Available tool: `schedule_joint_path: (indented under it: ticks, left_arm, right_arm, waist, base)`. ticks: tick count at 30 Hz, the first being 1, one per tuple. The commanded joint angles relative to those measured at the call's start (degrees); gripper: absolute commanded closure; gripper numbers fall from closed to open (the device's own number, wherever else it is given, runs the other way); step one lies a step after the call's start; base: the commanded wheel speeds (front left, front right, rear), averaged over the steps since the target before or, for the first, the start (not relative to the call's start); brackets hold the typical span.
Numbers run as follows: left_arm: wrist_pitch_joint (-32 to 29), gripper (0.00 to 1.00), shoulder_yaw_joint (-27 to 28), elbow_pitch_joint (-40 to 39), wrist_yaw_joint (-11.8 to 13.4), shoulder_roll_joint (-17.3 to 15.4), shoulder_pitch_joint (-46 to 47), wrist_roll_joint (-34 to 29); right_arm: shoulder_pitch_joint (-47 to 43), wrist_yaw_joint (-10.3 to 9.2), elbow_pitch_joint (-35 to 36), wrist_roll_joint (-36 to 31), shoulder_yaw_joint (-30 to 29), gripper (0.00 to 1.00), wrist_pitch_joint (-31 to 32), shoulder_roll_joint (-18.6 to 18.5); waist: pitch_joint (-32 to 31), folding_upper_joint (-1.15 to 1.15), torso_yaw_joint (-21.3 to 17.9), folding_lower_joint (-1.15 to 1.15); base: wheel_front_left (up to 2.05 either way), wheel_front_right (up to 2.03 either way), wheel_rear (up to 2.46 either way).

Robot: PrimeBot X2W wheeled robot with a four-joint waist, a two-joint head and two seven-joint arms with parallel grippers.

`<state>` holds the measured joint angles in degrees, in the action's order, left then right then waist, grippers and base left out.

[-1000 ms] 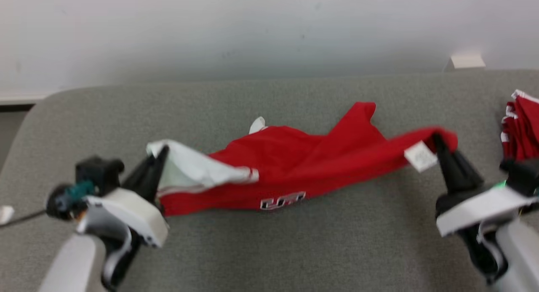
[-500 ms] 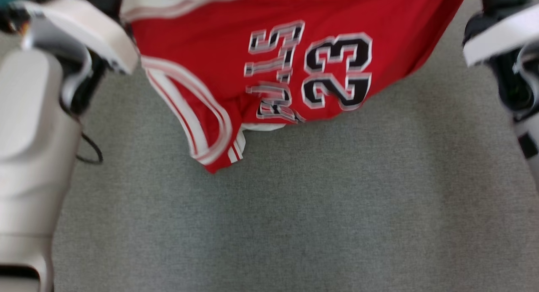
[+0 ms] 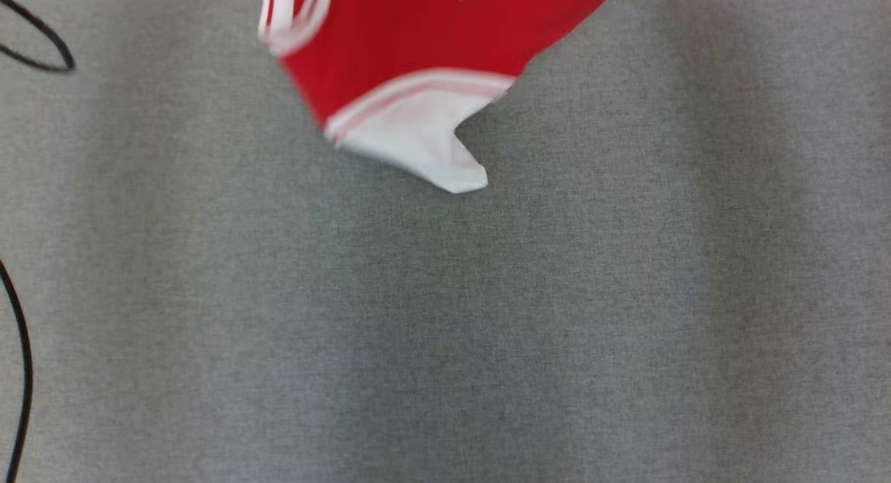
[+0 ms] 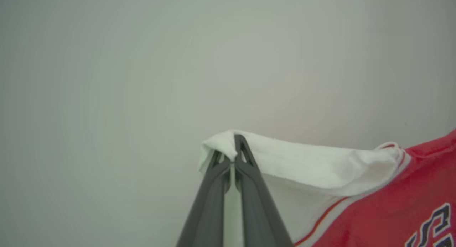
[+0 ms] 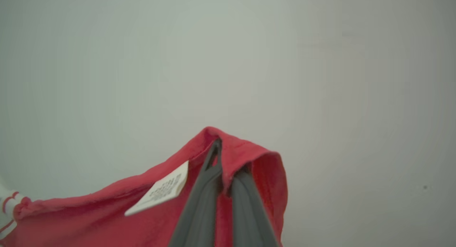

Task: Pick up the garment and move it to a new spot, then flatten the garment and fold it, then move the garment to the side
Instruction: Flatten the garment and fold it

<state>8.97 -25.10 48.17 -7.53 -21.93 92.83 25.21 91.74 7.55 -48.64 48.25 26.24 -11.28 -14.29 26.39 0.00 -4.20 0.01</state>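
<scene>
The grey, fabric-covered worktop (image 3: 557, 330) spreads across the head view from edge to edge. In both wrist views a pale, plain wall (image 4: 107, 62) stands behind the claws.

The garment (image 3: 418, 37) is a red sleeveless jersey with white and red striped trim. It hangs down from the top edge of the head view, over the far middle of the worktop. Its lowest part is a white pointed corner. That corner is blurred, and I cannot tell whether it touches the grey cloth. In the left wrist view the garment stretches away to the right of the claw: white fabric first, then a striped band, then red. Part of some dark, white-edged lettering (image 4: 434, 225) shows at the lower right corner.

The left claw (image 4: 232, 152) is pinched fully together on a fold of the white fabric, which drapes over its tips. The right claw (image 5: 228, 158) is likewise closed tight, on a red hem that wraps over it. One fingertip shows in front of the cloth and the other lies under the fold.

A white label (image 5: 160, 193) with small print hangs from the red fabric just left of the right claw's fingers. A thin black cable (image 3: 24, 371) curves along the left edge of the head view.
</scene>
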Motion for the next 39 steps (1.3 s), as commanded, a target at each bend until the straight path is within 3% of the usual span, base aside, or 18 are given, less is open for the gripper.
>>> schedule_joint_path:
  ticks: [1, 11, 17, 28, 34, 39]
  left_arm:
    - [0.63, 1.0, -0.48, 1.07, 0.11, 0.14, 0.81, -0.22]
    - [1.34, 1.0, -1.27, 10.24, 0.12, 3.32, 10.94, 2.25]
    - [1.15, 1.0, -1.09, 11.76, 0.11, 5.51, 9.82, 8.44]
    - [-0.56, 1.0, -7.66, 7.05, 0.11, 2.75, 2.97, 17.98]
    - [-4.73, 1.0, -13.56, 1.18, 0.11, -0.63, -3.87, 22.91]
    - [-13.15, 1.0, -19.61, -5.68, 0.11, -5.11, -12.95, 29.51]
  right_arm:
    - [1.27, -0.14, -1.01, 0.32, 0.28, 1.0, -0.38, 0.01]
    - [8.6, -0.14, -9.13, 2.41, 2.24, 1.0, -0.84, -0.84]
    - [5.89, -0.14, -9.66, 5.78, 4.13, 1.0, 1.0, -0.22]
    - [-0.64, -0.14, -6.46, 11.29, 11.1, 1.0, 4.55, -2.34]
    - [-7.73, -0.14, -3.0, 15.52, 14.87, 1.0, 7.35, -4.23]
    - [-16.26, -0.14, 2.7, 20.23, 18.96, 1.0, 10.81, -7.49]
  waist:
    - [-0.53, 0.0, 0.11, -0.01]
    - [-3.41, 0.0, 0.63, -0.01]
    - [-2.08, 0.0, 1.26, -0.01]
    - [0.08, 0.0, 2.53, -0.01]
    - [-3.07, 0.0, 2.35, -0.01]
    - [-8.11, 0.0, 2.19, -0.01]
  base:
    - [0.0, 0.0, 0.0]
    - [0.0, 0.0, 0.0]
    - [0.0, 0.0, 0.0]
    - [0.0, 0.0, 0.0]
    - [0.0, 0.0, 0.0]
    - [0.0, 0.0, 0.0]
